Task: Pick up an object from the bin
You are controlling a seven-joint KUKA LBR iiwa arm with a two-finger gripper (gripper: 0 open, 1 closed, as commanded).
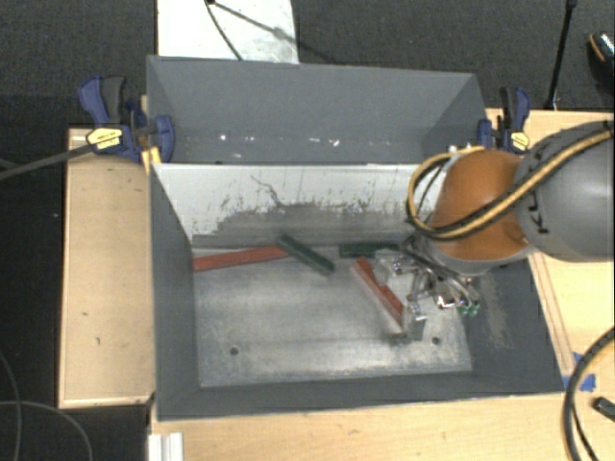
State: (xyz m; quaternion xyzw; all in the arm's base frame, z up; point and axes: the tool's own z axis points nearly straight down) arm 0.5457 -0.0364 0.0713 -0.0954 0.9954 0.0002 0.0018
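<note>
My gripper (415,323) is low in the right part of the bin, its metal fingers pointing down close to the floor. A short red stick (376,291) lies slanted just left of the fingers, its lower end near the fingertips. A dark green stick (365,250) lies behind it by the back wall, partly under the wrist. Nothing shows between the fingers.
A second dark green stick (307,254) lies slanted at the back middle, and a long red stick (238,257) lies flat along the back left. The arm with its orange cover and cables hangs over the bin's right side.
</note>
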